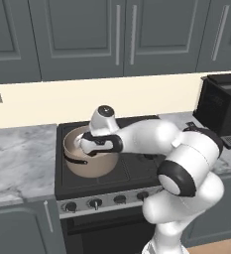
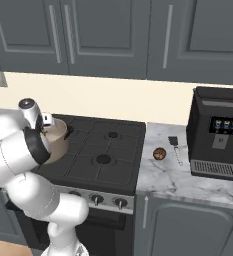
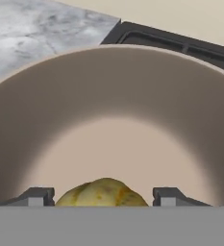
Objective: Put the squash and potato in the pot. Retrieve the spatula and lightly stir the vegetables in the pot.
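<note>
The beige pot (image 1: pixel 94 167) stands on the stove's front left burner, also seen as the pot (image 2: pixel 59 141) behind my arm. My gripper (image 3: pixel 104 198) reaches down inside the pot (image 3: pixel 113 96), shut on the yellow squash (image 3: pixel 102 191), which sits between the two finger tips above the pale pot floor. The brown potato (image 2: pixel 159 153) lies on the marble counter right of the stove. Just beyond it lies the spatula (image 2: pixel 176 148), its dark blade toward the wall.
A black coffee machine (image 2: pixel 215 131) stands on the right counter close to the spatula. The black stove (image 2: pixel 105 150) has knobs along its front. Grey marble counter (image 1: pixel 18 158) runs left of the stove, with grey cabinets overhead.
</note>
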Controlling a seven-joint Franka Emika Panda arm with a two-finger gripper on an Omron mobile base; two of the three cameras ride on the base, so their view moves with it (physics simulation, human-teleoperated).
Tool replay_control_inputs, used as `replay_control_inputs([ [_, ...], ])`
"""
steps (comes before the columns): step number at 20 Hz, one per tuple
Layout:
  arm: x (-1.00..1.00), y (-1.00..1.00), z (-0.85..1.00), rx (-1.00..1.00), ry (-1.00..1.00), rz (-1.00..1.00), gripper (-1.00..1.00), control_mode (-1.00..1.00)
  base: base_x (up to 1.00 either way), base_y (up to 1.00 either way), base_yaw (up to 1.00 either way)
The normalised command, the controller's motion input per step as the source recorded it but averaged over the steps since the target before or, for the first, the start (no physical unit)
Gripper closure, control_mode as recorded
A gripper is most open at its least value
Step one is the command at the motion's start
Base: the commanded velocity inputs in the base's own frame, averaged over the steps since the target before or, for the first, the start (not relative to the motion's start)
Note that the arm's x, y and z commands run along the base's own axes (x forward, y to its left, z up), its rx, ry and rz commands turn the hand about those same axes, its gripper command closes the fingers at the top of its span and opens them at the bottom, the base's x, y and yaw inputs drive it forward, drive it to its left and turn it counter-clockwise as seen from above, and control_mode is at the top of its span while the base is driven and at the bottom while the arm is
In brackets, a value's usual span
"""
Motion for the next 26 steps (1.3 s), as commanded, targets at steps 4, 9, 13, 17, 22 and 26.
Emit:
replay_control_inputs([
  [4,0.17,0.12,-0.25,0.00,0.07,0.03,1.00,-1.00,0.00,0.00,0.00],
  [9,0.22,0.08,-0.20,0.00,0.04,0.04,1.00,-1.00,0.00,0.00,0.00],
  [13,0.17,0.10,-0.22,0.00,0.06,0.04,1.00,-1.00,0.00,0.00,0.00],
  [17,0.20,0.12,-0.18,0.00,0.11,0.02,-1.00,-1.00,0.00,0.00,0.00],
  [22,0.10,0.01,-0.06,0.00,0.03,0.06,-1.00,-1.00,0.00,0.00,0.00],
  [26,-0.01,0.00,0.29,0.00,-0.02,0.16,-1.00,-1.00,0.00,0.00,0.00],
])
